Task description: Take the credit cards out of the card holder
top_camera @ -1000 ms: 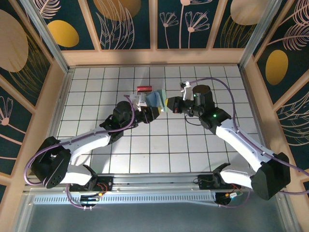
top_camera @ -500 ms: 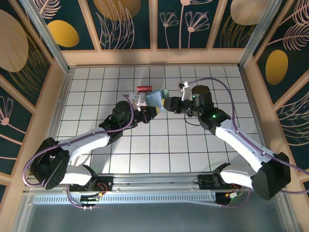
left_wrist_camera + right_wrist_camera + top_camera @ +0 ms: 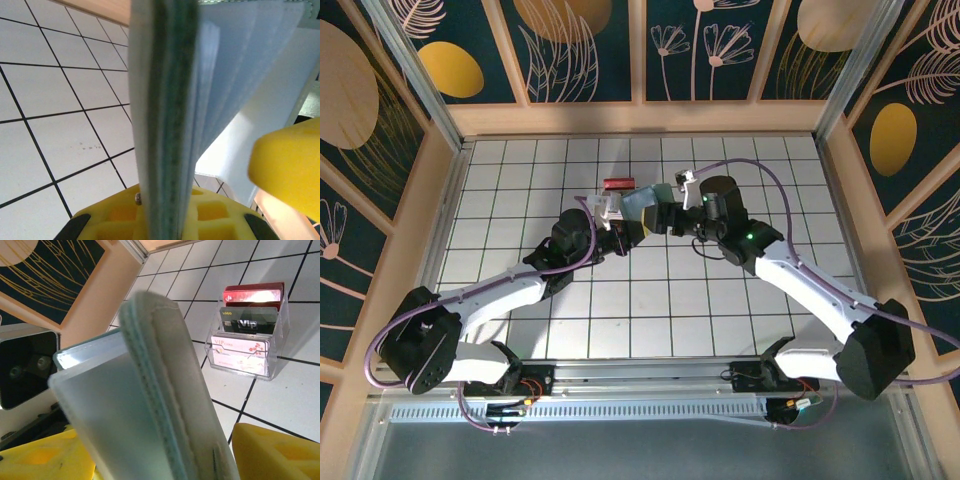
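The card holder, pale green-grey with frosted blue-grey sleeves, is held above the tiles between both arms. In the left wrist view it stands edge-on, and my left gripper is shut on its lower edge between the yellow pads. My right gripper is open, its yellow fingers straddling the card holder with a small gap on the right side. From above, the right gripper meets the left gripper at the holder. Any credit cards inside its sleeves are hidden.
A clear rack stands on the tiles just behind the holder, with a red card, a black VIP card and a pink card in it; from above it shows as a red-topped block. Wooden walls ring the tiled floor.
My left gripper has shut on the card holder. My right gripper has opened and moved left, further over the holder, whose spread leaves have come closer together.
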You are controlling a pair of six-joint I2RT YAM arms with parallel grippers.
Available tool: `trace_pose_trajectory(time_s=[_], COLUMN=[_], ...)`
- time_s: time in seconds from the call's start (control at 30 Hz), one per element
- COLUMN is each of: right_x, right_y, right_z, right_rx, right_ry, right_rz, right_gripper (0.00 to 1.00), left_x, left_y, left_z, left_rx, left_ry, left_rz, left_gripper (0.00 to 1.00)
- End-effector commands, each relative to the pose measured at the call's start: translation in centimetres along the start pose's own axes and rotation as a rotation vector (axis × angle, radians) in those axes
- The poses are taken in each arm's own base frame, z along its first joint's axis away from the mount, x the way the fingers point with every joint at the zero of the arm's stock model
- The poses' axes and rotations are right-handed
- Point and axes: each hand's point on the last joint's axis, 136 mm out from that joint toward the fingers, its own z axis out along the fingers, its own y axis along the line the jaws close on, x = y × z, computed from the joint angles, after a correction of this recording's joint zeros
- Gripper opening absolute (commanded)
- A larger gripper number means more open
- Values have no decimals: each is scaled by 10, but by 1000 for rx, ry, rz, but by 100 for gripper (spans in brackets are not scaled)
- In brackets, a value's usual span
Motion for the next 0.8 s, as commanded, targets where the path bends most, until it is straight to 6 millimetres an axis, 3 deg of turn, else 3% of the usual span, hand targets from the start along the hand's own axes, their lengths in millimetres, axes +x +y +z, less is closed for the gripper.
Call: trace_pose_trajectory(time_s=[0.0,0.17,0.23,0.77], right_x=[-12,-19,-20,-16], right_y=[17,17,14,10], right_z=[-3,-7,-4,17], right_rx=[-55,-41,-26,-18], right_ry=[-31,-63,-62,-28], right_rz=[-39,-33,-25,-29], right_gripper=[74,83,91,98], left_x=[-10,-5,-4,-1], left_y=[-11,-7,-7,-11], left_z=[-5,-2,-1,3], left_rx=[21,3,7,25], left_ry=[-28,-3,7,40], left_rz=[39,44,50,59], left_gripper=[10,10,10,10])
